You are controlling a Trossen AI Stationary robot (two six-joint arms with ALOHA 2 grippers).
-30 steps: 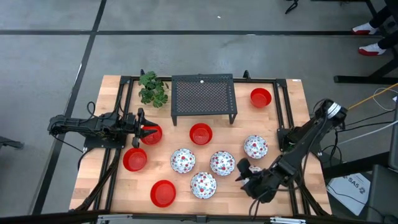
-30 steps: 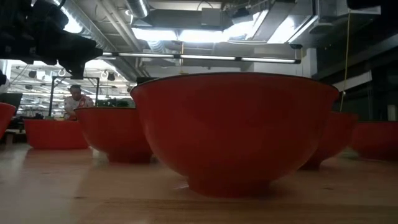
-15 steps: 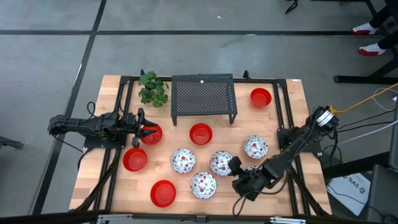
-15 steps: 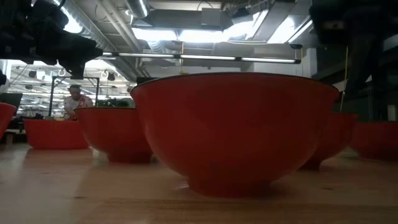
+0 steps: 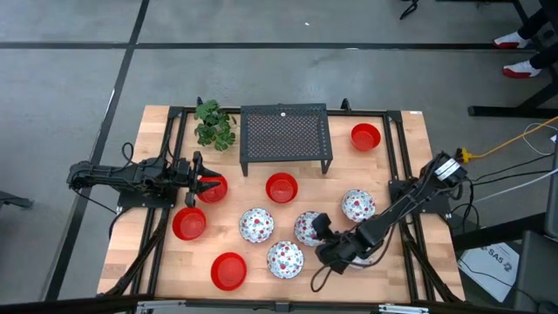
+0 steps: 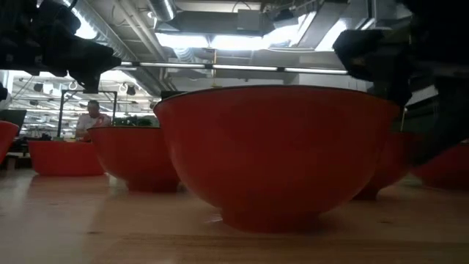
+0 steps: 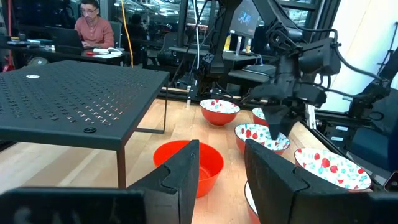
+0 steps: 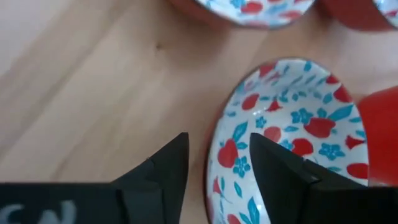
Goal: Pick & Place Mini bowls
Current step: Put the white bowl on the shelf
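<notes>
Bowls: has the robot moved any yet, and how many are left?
Nothing looks put away yet. The right gripper, open, straddles the rim of a floral bowl. The left gripper waits open at a red bowl. The other bowls sit loose on the table.

wooden table (image 5: 157, 131), mini bowls (image 5: 256, 225), plant (image 5: 214, 124), rack (image 5: 286, 135)

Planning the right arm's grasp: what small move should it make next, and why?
Probably lower a little and close. The right gripper hangs open astride the rim of a floral bowl, one finger inside, the other outside, not yet pinching it.
</notes>
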